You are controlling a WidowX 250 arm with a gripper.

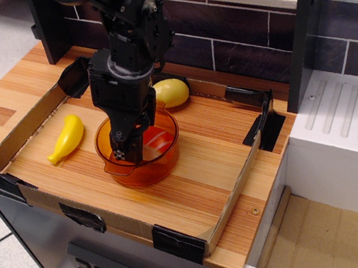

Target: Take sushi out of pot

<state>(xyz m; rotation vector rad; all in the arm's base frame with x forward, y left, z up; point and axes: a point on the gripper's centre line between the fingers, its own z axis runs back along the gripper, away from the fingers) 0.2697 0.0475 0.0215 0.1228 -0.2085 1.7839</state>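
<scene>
The translucent orange pot [167,160] stands in the middle of the cardboard-walled tray. The sushi [158,139] lies inside it; only part of its orange-red top shows, to the right of my fingers, and the rest is hidden. My black gripper [127,153] reaches down into the left half of the pot, with its fingertips low inside the rim, right beside or on the sushi. The arm's body blocks the view of the jaws, so I cannot tell whether they are open or shut.
A yellow banana [66,138] lies left of the pot. A yellow lemon [173,91] sits behind it at the back wall. Low cardboard walls [236,190] ring the wooden board. A white rack [348,119] stands to the right and a dark tiled wall behind.
</scene>
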